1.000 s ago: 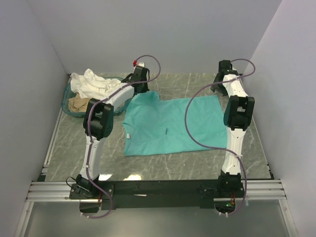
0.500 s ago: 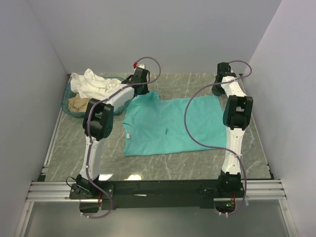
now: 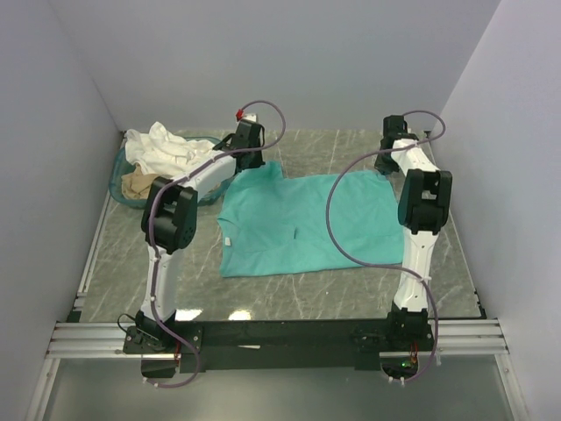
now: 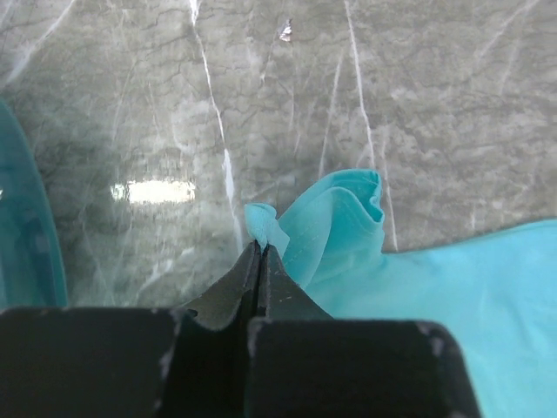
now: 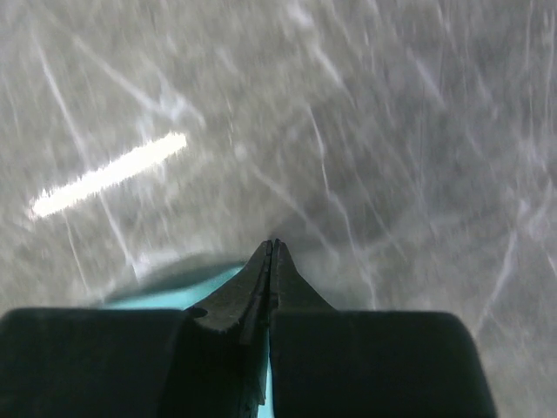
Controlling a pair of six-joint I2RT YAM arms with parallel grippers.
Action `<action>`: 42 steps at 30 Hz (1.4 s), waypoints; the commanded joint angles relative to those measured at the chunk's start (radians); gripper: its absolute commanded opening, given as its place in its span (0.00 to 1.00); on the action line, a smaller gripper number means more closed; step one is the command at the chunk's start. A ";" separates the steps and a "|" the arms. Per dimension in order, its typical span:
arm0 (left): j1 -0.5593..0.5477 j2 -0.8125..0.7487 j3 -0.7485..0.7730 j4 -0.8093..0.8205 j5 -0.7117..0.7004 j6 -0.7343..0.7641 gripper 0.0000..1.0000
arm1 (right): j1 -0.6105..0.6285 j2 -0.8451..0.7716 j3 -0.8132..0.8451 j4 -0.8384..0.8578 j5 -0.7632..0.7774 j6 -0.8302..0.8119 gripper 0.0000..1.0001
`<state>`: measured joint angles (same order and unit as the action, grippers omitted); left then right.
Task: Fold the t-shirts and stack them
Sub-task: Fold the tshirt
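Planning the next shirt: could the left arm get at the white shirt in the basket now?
Probably not yet: the left gripper has its jaws shut on the teal shirt, though the white shirt lies uncovered nearby.

Plain pale-lavender walls (image 3: 280,61) enclose a grey, white-veined marble tabletop (image 3: 307,298); lamp glare (image 3: 237,311) glints toward 6 o'clock.

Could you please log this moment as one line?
left gripper shut on teal shirt, far left corner | right gripper shut on its far right corner | white shirt, beige shirt in basket
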<state>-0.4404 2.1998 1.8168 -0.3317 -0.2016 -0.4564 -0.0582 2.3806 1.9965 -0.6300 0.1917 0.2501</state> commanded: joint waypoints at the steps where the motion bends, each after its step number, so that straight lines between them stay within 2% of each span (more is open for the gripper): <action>1: -0.017 -0.120 -0.065 0.072 0.024 0.015 0.00 | 0.017 -0.178 -0.100 0.078 0.005 -0.015 0.00; 13: -0.070 -0.397 -0.434 0.227 0.074 0.033 0.00 | 0.020 -0.487 -0.505 0.239 -0.015 0.061 0.00; 17: -0.092 -0.512 -0.548 0.252 0.056 0.006 0.00 | 0.020 -0.575 -0.597 0.263 -0.011 0.080 0.00; 25: -0.147 -0.706 -0.764 0.273 0.014 -0.056 0.00 | 0.018 -0.718 -0.708 0.227 0.112 0.091 0.00; 32: -0.199 -0.836 -0.878 0.278 -0.015 -0.103 0.00 | 0.015 -0.814 -0.801 0.213 0.170 0.107 0.00; 42: -0.224 -0.922 -0.962 0.257 -0.053 -0.148 0.00 | 0.011 -0.914 -0.913 0.222 0.181 0.120 0.00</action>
<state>-0.6575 1.3289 0.8703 -0.0940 -0.2276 -0.5728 -0.0425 1.5173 1.1011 -0.4210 0.3321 0.3523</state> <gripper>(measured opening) 0.013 0.006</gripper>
